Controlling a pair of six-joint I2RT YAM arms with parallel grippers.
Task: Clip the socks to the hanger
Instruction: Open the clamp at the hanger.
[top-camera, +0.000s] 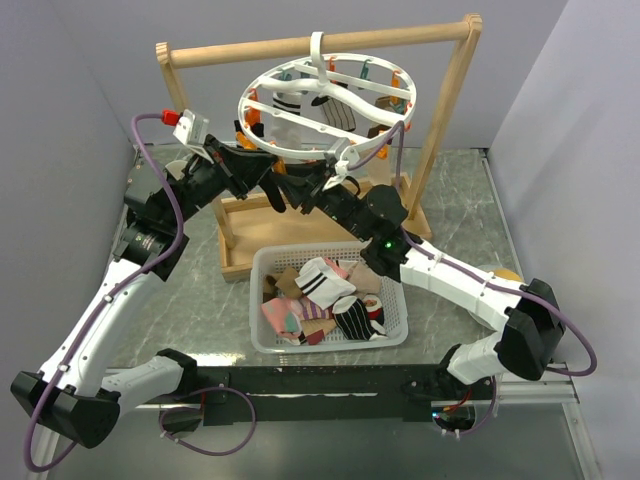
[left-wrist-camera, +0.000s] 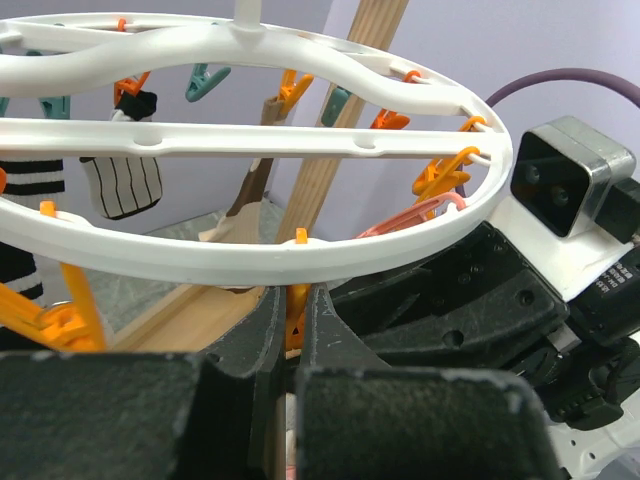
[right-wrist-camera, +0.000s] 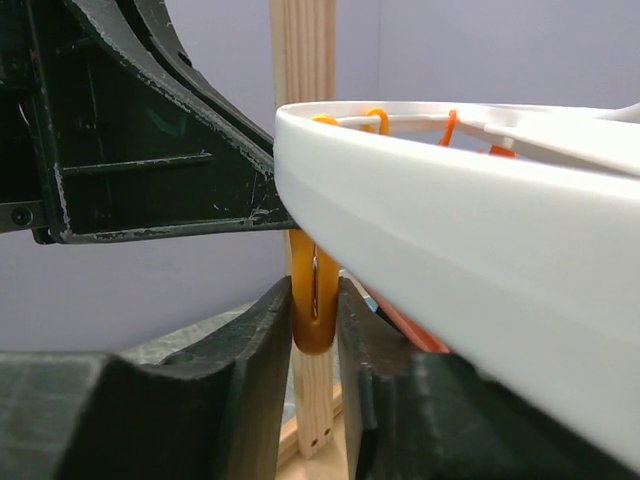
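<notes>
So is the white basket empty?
No, the basket holds a pile of socks, some striped, some pink.

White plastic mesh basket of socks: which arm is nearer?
Right. The right arm crosses above the far right corner of the white basket; the left arm stands off to its left.

Lit brightly and evenly from overhead. Leaves only soft shadows on the bench (top-camera: 200, 300). Blurs the nearest hanger (right-wrist-camera: 450, 240) rim in the right wrist view; sharp from above.
</notes>
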